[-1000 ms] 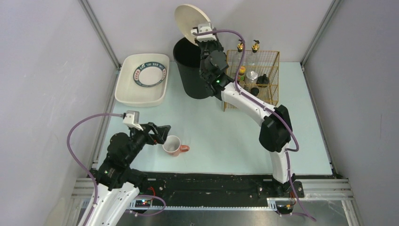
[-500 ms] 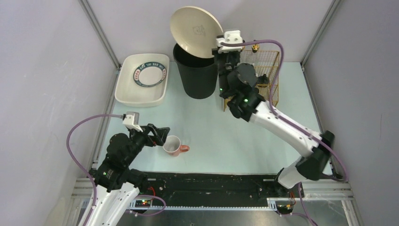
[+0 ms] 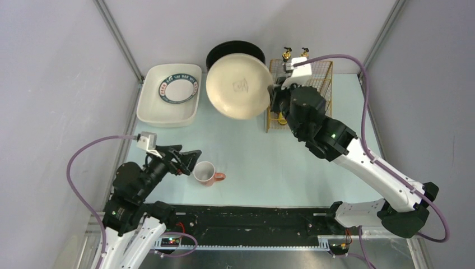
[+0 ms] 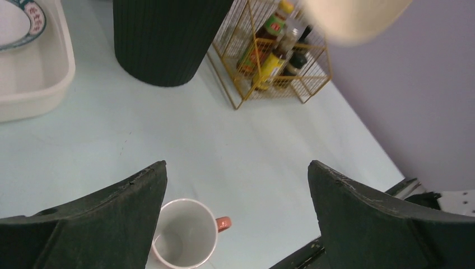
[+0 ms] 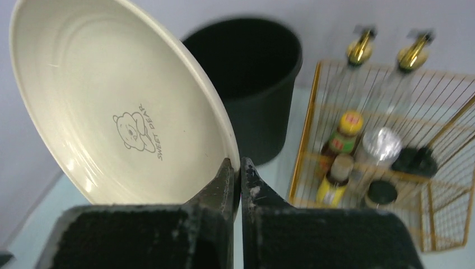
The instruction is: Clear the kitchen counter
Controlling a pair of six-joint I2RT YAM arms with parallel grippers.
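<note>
Even, soft overhead light; the right wrist view is slightly blurred.

A white tray [image 3: 150, 114] lies at the upper left of the overhead view, with a small plate [image 3: 178, 89] banded in green and red inside it. At top centre stands a black bin [image 3: 235, 49], mostly hidden behind a cream plate [image 3: 238, 86] that is raised and tilted. The right wrist view shows a bear print and "SWEET DEAR" on its face. Just right of the bin is a gold wire rack [image 3: 320, 75] holding several bottles [image 5: 343, 137] and jars. A mug [image 3: 205, 173], white inside with a pink handle pointing right, stands upright and empty at the lower left. A black rail [image 3: 252, 218] runs along the bottom.
</note>
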